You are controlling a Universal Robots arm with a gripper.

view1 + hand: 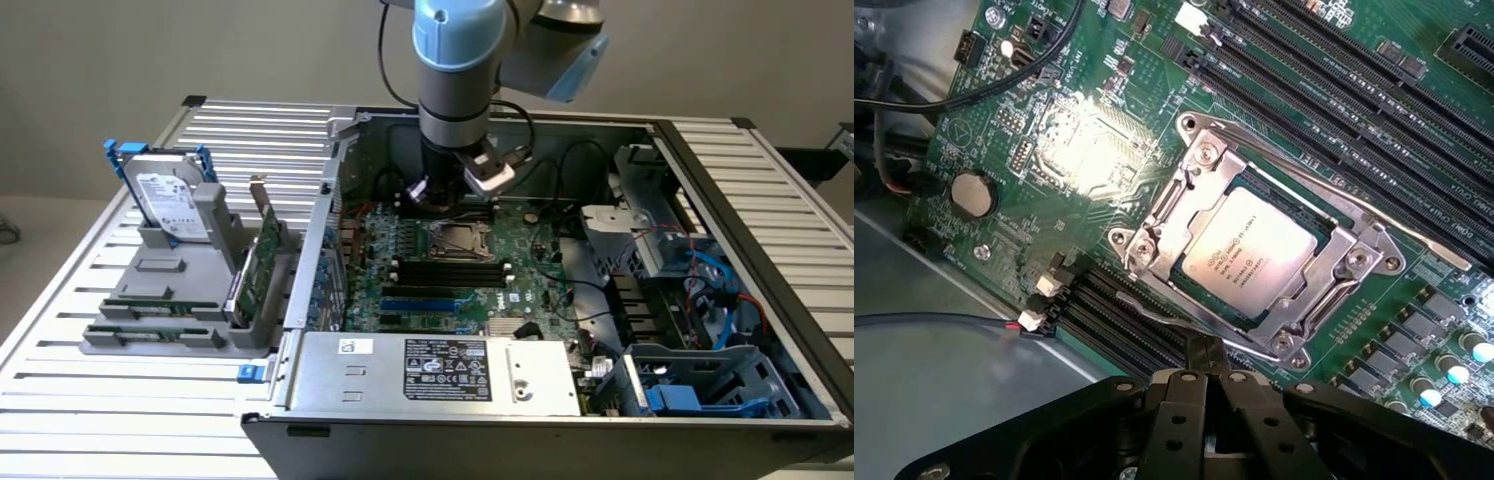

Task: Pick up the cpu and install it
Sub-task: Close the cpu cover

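The robot arm [461, 60] is a thick cylinder with a pale blue cap band at its upper joint, grey metal below it and a darker grey lower section. A second joint housing at its 2 o'clock carries a light blue cover. Black cables loop down both flanks. A small silver-white block sits at the wrist. The gripper [1206, 385] is matte black, built of angular linkage bars with round silver screws, its two fingers [1189, 405] closed together.
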